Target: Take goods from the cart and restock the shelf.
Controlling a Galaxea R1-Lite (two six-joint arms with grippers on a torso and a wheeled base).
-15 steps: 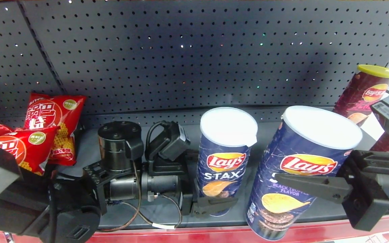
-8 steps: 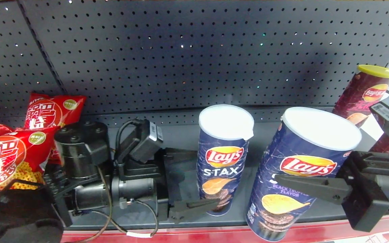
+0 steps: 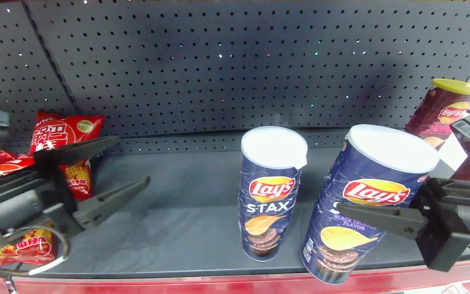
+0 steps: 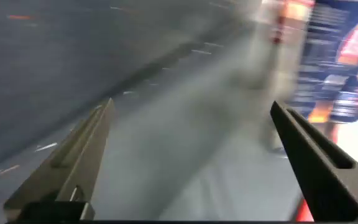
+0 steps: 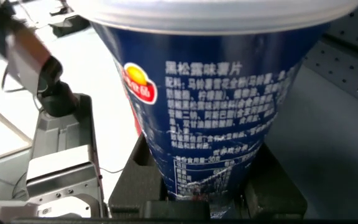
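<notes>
The dark shelf [image 3: 186, 228] carries the goods. The right gripper [image 3: 361, 212] has its fingers clamped on a tilted blue chip can [image 3: 365, 179] at the shelf's front edge. The can's base seems to touch the shelf, though that is hard to tell. A second blue can [image 3: 269, 196] stands upright just beside it. The left gripper [image 3: 131, 161], fingers wide apart, hangs near the red snack bags [image 3: 69, 143].

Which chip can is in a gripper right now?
The nearer blue can, clamped in the right gripper. The other blue can and the yellow-lidded maroon can stand free on the shelf.
</notes>
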